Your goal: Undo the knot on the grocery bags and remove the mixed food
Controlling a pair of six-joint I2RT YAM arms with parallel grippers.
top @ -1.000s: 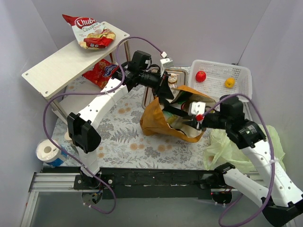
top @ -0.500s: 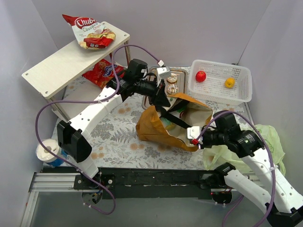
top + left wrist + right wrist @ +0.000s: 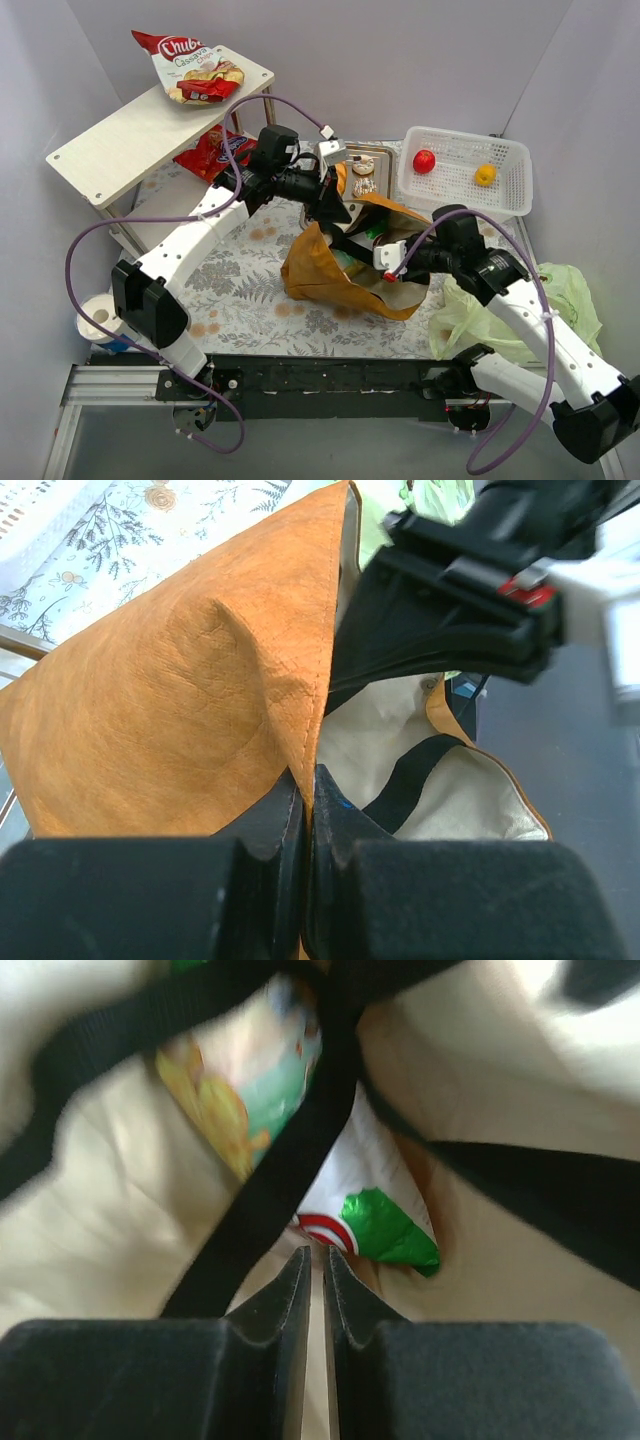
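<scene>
The mustard-orange tote [image 3: 325, 275] lies open in the middle of the table. My left gripper [image 3: 334, 204] is shut on its far rim; in the left wrist view [image 3: 308, 775] the orange fabric [image 3: 170, 680] is pinched between the jaws. My right gripper [image 3: 390, 270] is inside the tote's mouth. In the right wrist view [image 3: 315, 1252] its jaws are nearly together with nothing between them, just short of a green, white and red packet [image 3: 375, 1215]. A black handle [image 3: 290, 1150] crosses in front of a yellow-teal packet [image 3: 250, 1080]. The pale green bag [image 3: 565, 295] lies at the right.
A white basket [image 3: 510, 160] holds the apple [image 3: 424, 161] and the orange [image 3: 485, 175]. Donuts [image 3: 362, 178] lie on a metal tray behind the tote. A snack packet [image 3: 195, 70] lies on the white shelf, a red one [image 3: 215, 152] under it. A paper roll [image 3: 100, 320] stands at the near left.
My right gripper has moved from the tote's near rim to the left and into its mouth. My left gripper has drawn the far rim a little left, and the tote shifted with it.
</scene>
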